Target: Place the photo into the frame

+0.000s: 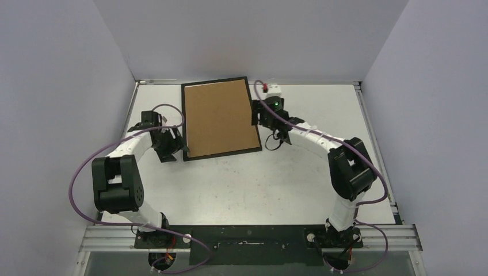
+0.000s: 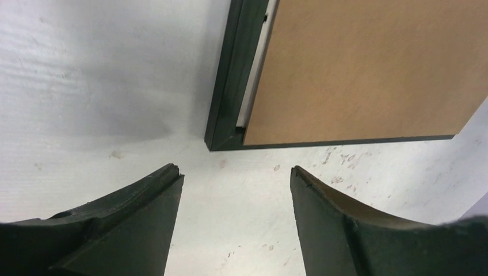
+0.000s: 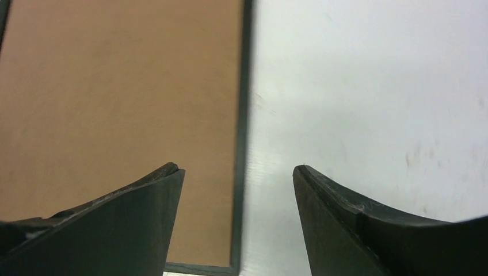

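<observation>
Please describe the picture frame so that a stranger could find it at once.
On the white table, look at the far middle, between the two robot arms. The frame lies flat there: a thin black rectangle around a brown board. It is the only flat brown and black thing there.

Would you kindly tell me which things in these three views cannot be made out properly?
- Photo: seen in no view. The brown backing covers the inside of the frame, so whether it lies beneath cannot be told.
- Pale strip, left wrist view: mostly under the backing; mat or print is unclear.
- Frame's far end, right wrist view: cut off by the picture's top edge.
</observation>
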Robot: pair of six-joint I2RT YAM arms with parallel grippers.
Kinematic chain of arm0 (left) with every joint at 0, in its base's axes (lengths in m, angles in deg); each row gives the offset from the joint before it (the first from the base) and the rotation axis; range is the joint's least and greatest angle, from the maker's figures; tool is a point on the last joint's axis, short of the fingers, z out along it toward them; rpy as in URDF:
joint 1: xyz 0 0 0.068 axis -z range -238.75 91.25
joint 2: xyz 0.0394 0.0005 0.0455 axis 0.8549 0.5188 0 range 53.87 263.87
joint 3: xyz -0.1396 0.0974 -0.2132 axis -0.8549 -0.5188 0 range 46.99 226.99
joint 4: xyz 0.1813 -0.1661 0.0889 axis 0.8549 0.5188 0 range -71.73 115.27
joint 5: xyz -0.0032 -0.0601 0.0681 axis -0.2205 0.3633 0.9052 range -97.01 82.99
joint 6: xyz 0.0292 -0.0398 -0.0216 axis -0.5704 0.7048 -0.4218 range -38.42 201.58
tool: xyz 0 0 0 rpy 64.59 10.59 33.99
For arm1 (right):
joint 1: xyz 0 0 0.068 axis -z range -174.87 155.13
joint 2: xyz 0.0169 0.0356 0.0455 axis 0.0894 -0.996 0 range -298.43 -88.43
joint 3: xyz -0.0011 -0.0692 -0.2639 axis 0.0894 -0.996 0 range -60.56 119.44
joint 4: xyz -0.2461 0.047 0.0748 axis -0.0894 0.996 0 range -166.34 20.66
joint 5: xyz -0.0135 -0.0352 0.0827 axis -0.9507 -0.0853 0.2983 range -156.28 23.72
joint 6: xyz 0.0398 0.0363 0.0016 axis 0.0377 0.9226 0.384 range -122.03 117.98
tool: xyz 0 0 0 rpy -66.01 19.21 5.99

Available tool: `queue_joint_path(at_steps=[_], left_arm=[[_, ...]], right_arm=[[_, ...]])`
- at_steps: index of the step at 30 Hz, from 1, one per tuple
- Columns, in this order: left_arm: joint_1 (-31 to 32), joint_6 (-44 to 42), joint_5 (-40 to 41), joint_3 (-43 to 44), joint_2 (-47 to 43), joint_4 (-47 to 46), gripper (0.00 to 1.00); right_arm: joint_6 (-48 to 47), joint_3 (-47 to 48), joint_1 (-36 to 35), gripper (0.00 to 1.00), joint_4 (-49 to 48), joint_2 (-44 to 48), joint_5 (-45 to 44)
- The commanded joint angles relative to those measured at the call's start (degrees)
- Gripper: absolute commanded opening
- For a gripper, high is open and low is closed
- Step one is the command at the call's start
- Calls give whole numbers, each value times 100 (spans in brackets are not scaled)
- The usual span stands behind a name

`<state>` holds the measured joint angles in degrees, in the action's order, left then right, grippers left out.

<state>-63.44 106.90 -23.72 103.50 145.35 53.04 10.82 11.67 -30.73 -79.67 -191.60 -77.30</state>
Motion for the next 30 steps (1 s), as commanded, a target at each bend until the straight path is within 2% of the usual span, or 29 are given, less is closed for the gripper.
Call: queue_joint_path(at_steps=[1, 5, 9, 18, 24, 30], left_arm=[[-57, 3, 70, 492, 60, -426, 69], [-67, -21, 191, 867, 543, -454, 71], [-87, -81, 359, 1351, 1045, -639, 72], [-182, -148, -57, 2776, 2525, -675, 70], [-128, -171, -791, 3396, 3155, -558, 57], [163, -507, -1031, 3653, 3256, -313, 49]], right_arm=[[2807, -114, 931, 72, 1123, 176, 1050], [2975, -472, 1223, 85, 951, 133, 1312], [2881, 141, 1499, 86, 1374, -613, 2371], [2906, 802, 1619, 84, 1441, -1532, 3206], [2952, 797, 1606, 78, 1185, -1767, 4014], [3070, 335, 1388, 70, 631, -1513, 4472]])
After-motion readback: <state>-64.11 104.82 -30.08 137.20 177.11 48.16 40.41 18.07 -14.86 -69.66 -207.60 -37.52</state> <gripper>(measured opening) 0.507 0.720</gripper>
